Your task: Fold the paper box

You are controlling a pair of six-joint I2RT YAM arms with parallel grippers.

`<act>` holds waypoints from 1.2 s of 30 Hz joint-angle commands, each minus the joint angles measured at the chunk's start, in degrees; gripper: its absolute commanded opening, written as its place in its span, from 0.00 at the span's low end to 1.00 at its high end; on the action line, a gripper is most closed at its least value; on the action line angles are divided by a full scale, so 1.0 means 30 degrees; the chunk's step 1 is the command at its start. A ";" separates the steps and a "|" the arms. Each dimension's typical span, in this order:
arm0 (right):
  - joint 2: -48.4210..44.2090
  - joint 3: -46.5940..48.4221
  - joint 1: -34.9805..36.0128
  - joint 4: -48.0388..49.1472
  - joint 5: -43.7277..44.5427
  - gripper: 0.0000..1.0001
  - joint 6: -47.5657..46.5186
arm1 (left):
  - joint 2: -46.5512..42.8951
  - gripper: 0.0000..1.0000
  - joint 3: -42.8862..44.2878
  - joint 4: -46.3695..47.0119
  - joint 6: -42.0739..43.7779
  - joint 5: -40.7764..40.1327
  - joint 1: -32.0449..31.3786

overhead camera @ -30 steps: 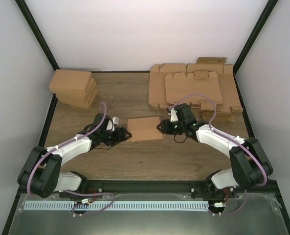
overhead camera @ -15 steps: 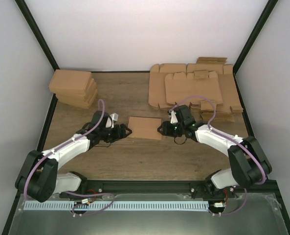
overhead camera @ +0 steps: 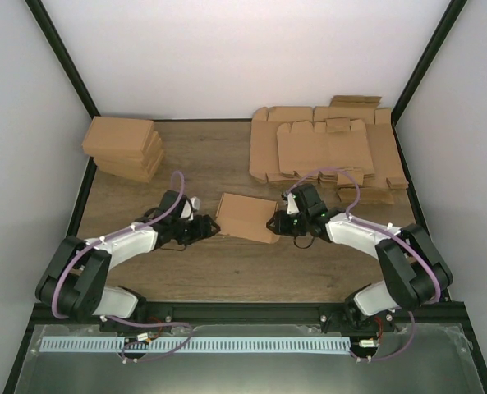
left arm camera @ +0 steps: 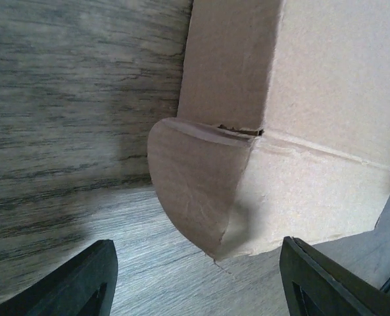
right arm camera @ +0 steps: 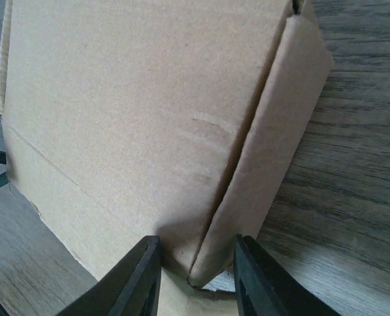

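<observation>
Top external view gives us the paper box (overhead camera: 247, 217) lying mid-tabletop (overhead camera: 227, 275), partly formed and slightly skewed, with one arm at each of its ends; the loose cardboard sheets (overhead camera: 325, 152) lie well apart at the back right and the pile of finished boxes (overhead camera: 121, 148) at the back left.

Our left hand (overhead camera: 213, 226) stands wide open at the box's left end; its wrist view shows a rounded end flap between the two fingers, touching neither. Our right hand (overhead camera: 274, 223) is narrow, set around a folded corner at the right end; the cardboard fills the gap between the fingers, so it looks pinched, though the contact itself is hidden from us.

We judge the step in hand to be closing the left end, with that rounded flap not yet turned in. To do it well, we would keep the right hand firm as an anchor so the box cannot slide or twist; bring the left hand square to the end; press the flap along its own crease rather than across it, since a small tear already shows at the crease; and push gently, because the thin walls will buckle under a hard shove.
</observation>
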 commanded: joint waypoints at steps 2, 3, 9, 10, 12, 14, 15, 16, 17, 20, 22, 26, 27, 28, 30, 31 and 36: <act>-0.0429 -0.0102 -0.0038 -0.0502 0.0468 0.39 -0.1007 | -0.1154 0.71 0.0201 0.0091 0.0737 -0.0602 0.0018; -0.0833 -0.0176 -0.0039 -0.0506 0.0356 0.44 -0.1268 | -0.1548 0.73 0.0338 -0.0171 0.0878 -0.0858 0.0018; -0.3213 0.0157 -0.0040 -0.1244 0.1513 0.55 -0.2894 | -0.3590 0.79 0.1192 -0.1670 0.1862 -0.2595 0.0029; -0.3181 0.0610 -0.0062 -0.1573 0.1743 0.55 -0.3137 | -0.3771 0.79 0.1293 -0.1791 0.2052 -0.2707 0.0019; -0.2944 0.1343 -0.0116 -0.2124 0.1993 0.56 -0.3571 | -0.3904 0.80 0.1474 -0.1846 0.2432 -0.2685 0.0021; -0.2624 0.2089 -0.0203 -0.2186 0.1998 0.56 -0.3883 | -0.3803 0.80 0.1671 -0.1839 0.2676 -0.2616 0.0026; -0.2422 0.2460 -0.0262 -0.2119 0.1833 0.57 -0.4037 | -0.3732 0.80 0.1737 -0.1790 0.2758 -0.2505 0.0034; -0.2126 0.2876 -0.0320 -0.2016 0.1625 0.57 -0.4229 | -0.3687 0.80 0.1749 -0.1636 0.2801 -0.2381 0.0020; -0.1767 0.3295 -0.0371 -0.1845 0.1273 0.59 -0.4443 | -0.3652 0.80 0.1736 -0.1493 0.2821 -0.2274 0.0018; 0.0043 0.4888 -0.0575 -0.1302 -0.0528 0.66 -0.5493 | -0.3826 0.80 0.1508 -0.0874 0.2937 -0.1757 0.0018; 0.1802 0.6395 -0.0681 -0.1481 -0.1205 0.67 -0.5896 | -0.4081 0.81 0.1482 -0.0668 0.3017 -0.1630 0.0018; 0.4763 0.8472 -0.0710 -0.1475 -0.1458 0.68 -0.6419 | -0.4690 0.85 0.1676 -0.0942 0.3293 -0.1652 0.0036; 0.5232 0.8744 -0.0709 -0.1368 -0.1533 0.69 -0.6511 | -0.4850 0.86 0.1657 -0.0952 0.3340 -0.1590 0.0020; 0.5639 0.8972 -0.0691 -0.1266 -0.1809 0.71 -0.6622 | -0.5009 0.87 0.1622 -0.0924 0.3372 -0.1531 0.0022; 0.6417 0.9209 -0.0713 -0.1026 -0.2517 0.74 -0.6747 | -0.5266 0.88 0.1462 -0.0707 0.3431 -0.1248 0.0006; 0.6761 0.9264 -0.0713 -0.0912 -0.2921 0.76 -0.6757 | -0.5369 0.89 0.1378 -0.0484 0.3482 -0.1008 0.0005; 0.7402 0.8216 -0.0453 -0.0026 -0.4231 0.77 -0.6825 | -0.5664 0.90 0.1510 0.0196 0.3883 0.0552 -0.0011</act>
